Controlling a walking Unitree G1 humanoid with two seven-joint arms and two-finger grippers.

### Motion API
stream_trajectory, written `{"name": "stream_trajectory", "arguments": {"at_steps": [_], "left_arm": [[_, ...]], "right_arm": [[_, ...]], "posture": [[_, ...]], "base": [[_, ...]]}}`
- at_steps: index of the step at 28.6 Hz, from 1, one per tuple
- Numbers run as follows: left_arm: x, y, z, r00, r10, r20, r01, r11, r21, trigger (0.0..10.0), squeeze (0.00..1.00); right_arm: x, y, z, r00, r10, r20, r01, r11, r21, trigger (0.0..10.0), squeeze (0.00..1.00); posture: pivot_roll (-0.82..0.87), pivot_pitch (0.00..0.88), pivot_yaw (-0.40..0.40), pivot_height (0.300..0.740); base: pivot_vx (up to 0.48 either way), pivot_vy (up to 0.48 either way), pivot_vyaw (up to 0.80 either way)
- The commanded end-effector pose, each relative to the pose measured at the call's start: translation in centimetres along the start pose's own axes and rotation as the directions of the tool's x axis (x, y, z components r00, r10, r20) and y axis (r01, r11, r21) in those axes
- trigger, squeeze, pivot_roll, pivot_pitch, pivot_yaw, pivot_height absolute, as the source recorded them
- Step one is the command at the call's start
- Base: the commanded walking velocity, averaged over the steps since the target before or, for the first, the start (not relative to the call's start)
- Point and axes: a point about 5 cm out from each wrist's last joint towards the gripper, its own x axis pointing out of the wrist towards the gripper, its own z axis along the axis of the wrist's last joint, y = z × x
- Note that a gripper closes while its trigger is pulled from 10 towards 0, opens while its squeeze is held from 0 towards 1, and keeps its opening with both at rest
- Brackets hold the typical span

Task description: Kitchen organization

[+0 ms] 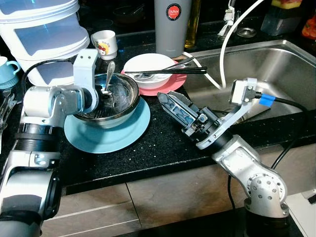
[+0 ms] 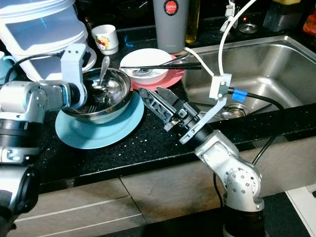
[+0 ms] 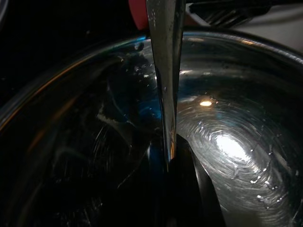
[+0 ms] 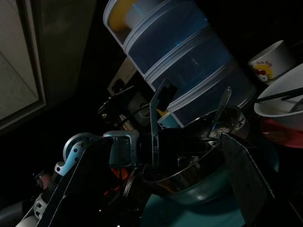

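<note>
The left gripper dips into the steel bowl, left of middle, pinching the fork to lift it out. The right gripper waits in the middle, open.

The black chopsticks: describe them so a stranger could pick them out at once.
Start at the steel sink and look to its left on the black counter, where a white bowl sits on a pink plate. The black chopsticks lie flat across that bowl's rim, the only long, thin black pair there.
</note>
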Motion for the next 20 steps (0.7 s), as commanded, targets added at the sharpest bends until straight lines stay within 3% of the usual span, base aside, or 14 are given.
{"name": "stream_trajectory", "arguments": {"at_steps": [1,7,10,11,14,20], "left_arm": [[0.2,0.5,-0.9,0.999,0.012,-0.052,-0.012,1.0,-0.004,0.0,0.0],[0.0,0.4,-0.5,1.0,-0.003,-0.023,0.003,1.0,-0.013,0.0,0.0],[-0.7,0.0,1.3,0.995,-0.022,0.093,0.025,0.999,-0.031,0.0,0.0],[-0.7,0.0,1.3,0.995,-0.022,0.093,0.025,0.999,-0.031,0.0,0.0],[-2.7,-1.6,4.1,0.944,-0.129,0.304,0.157,0.985,-0.07,0.0,0.0],[-4.3,-2.9,4.4,0.88,-0.191,0.435,0.254,0.963,-0.092,0.0,0.0]], "right_arm": [[0.2,0.3,0.3,1.0,0.007,0.007,-0.007,1.0,-0.019,10.0,0.0],[0.2,0.2,0.3,1.0,0.003,0.012,-0.003,1.0,-0.018,10.0,0.0],[0.3,0.1,0.3,1.0,0.008,0.021,-0.008,1.0,-0.012,10.0,0.0],[0.3,0.1,0.3,1.0,0.008,0.021,-0.008,1.0,-0.012,10.0,0.0],[0.4,-0.3,0.5,0.999,-0.02,0.049,0.02,1.0,0.001,10.0,0.0],[0.7,-1.0,0.8,0.996,-0.047,0.076,0.047,0.999,0.008,10.0,0.0]], "posture": [[0.05,0.106,0.111,0.74],[0.05,0.094,0.106,0.74],[0.05,0.08,0.105,0.74],[0.05,0.08,0.105,0.74],[0.05,0.06,0.1,0.74],[0.05,0.042,0.094,0.74]], "base": [[0.0,0.0,0.0],[0.0,0.0,0.0],[0.0,0.0,0.0],[0.0,0.0,0.0],[0.0,0.0,0.0],[0.0,0.0,0.0]]}}
